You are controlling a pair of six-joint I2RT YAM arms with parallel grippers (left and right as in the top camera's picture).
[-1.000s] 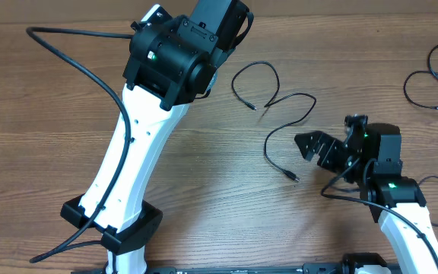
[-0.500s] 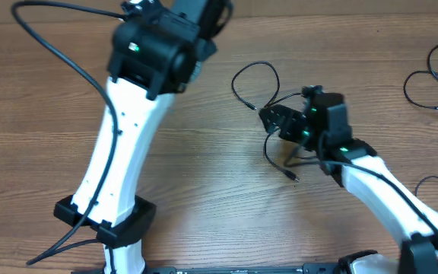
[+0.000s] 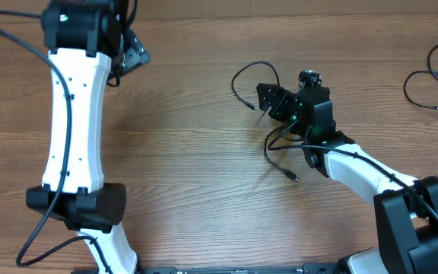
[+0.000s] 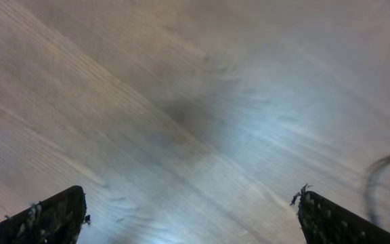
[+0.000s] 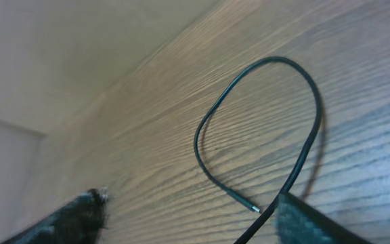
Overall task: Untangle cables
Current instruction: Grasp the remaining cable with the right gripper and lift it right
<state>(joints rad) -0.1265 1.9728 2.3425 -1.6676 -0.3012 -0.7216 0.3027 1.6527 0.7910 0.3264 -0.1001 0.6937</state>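
Cables [image 5: 197, 142] curled loose at middle of counter [image 3: 188, 152], just below right pincer [image 3: 268, 99], spread, pinching nothing. Left pincer [image 4: 188, 203] spread too, well apart over bare wood. Risk: closing beside the thin cord, missing it, or dragging curls back together. Plug tip [image 5: 252, 208] clear from right wrist and overhead; further curls [image 3: 406, 85] far right, overhead only.

Soft, even light lay on the tabletop [image 3: 204, 190], and shadows were faint. The left wrist view was blurred, with a pale glare patch mid-frame. The right wrist view showed the cable [image 5: 197, 139] sharp, its bottom corners out of focus.
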